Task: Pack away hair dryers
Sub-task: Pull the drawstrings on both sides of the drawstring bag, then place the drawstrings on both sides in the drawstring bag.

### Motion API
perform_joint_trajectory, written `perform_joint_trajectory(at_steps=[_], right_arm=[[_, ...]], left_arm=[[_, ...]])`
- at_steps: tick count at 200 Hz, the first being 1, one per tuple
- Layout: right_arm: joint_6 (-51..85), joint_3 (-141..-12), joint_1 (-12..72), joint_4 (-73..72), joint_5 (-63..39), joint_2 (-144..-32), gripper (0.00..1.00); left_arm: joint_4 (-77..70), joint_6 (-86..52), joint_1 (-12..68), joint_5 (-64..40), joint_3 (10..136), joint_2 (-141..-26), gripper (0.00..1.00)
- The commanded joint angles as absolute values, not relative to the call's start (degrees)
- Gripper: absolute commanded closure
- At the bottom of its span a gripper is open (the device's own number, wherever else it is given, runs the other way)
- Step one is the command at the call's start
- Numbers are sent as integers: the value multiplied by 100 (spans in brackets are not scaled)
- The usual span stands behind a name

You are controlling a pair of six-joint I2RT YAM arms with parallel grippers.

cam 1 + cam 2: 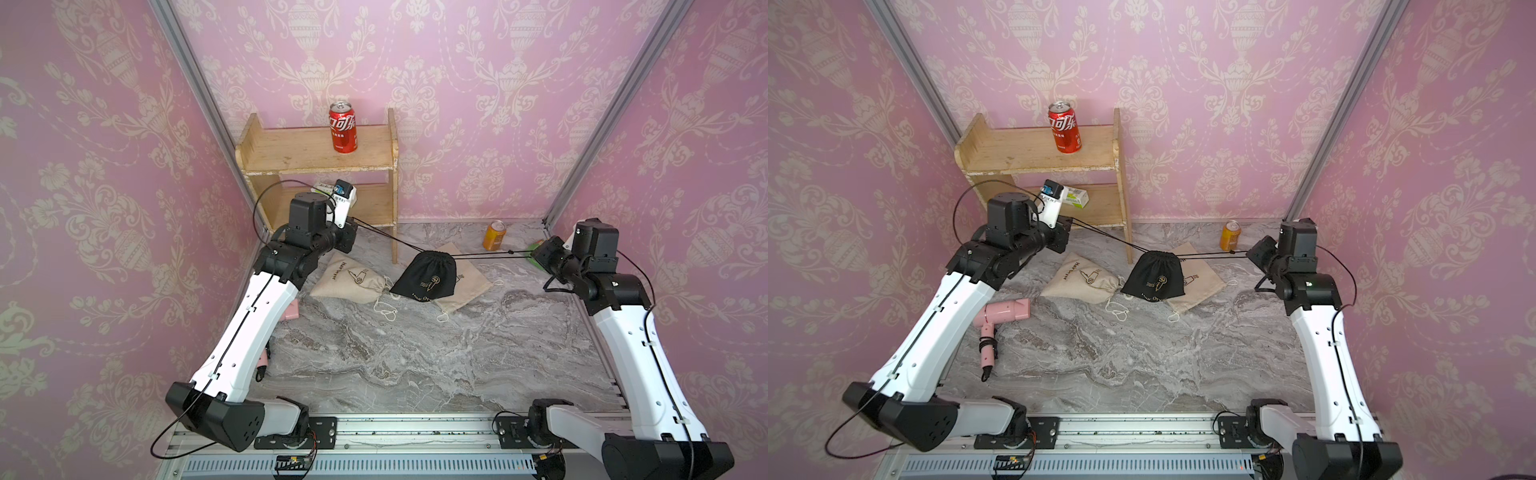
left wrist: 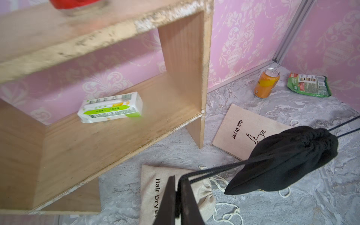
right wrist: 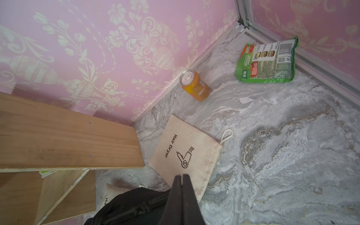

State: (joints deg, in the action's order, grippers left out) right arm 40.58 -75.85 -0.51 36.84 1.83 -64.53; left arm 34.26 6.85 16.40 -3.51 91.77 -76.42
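A pink hair dryer lies on the marble counter at the far left, barrel pointing toward the middle, handle folded down with a black cord wrapped around it; in a top view it sits just beside the left arm, outside every pouch; no other dryer is in plain sight. Farther back, the left tool is clamped tight on the left cord, which runs taut from its fingers; behind it stands a wooden shelf against the wall, a red can upright on its top board and a white and green carton lying on the lower board. In front of the shelf a bulging beige pouch printed "Hair Dryer" lies on the counter; next, near the middle, a black pouch hangs with its mouth cinched, stretched between the two cords, over a flat beige pouch; whether its bottom touches the counter cannot be told. An orange can stands upright by the back wall; the right cord leads taut to the right tool, pinched closed on it; a green packet lies in the far right corner.
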Motion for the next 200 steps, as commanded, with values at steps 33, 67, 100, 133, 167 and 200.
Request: perform_joint_trajectory(at_steps=[33, 67, 100, 133, 167, 200], right_arm=[[3543, -8740, 1144, 3746, 1644, -6980, 100], [3261, -9304, 1994, 3735, 2043, -7455, 100], [3060, -9681, 3022, 3738, 2582, -7982, 100], [2956, -9916, 3796, 3681, 2885, -8434, 100], [2753, -10292, 4345, 3733, 3126, -8837, 100], [2628, -10587, 4719, 3781, 3198, -9094, 100]], left_arm=[[4069, 206, 1014, 27, 9973, -7209, 100], [4331, 158, 907, 214, 10247, -7125, 100], [4502, -31, 571, 181, 10217, -6984, 100], [4695, -240, 43, -77, 10210, -6790, 100], [4893, -269, -303, -156, 10297, -6618, 100], [4930, -238, -358, -19, 10264, -6487, 100]])
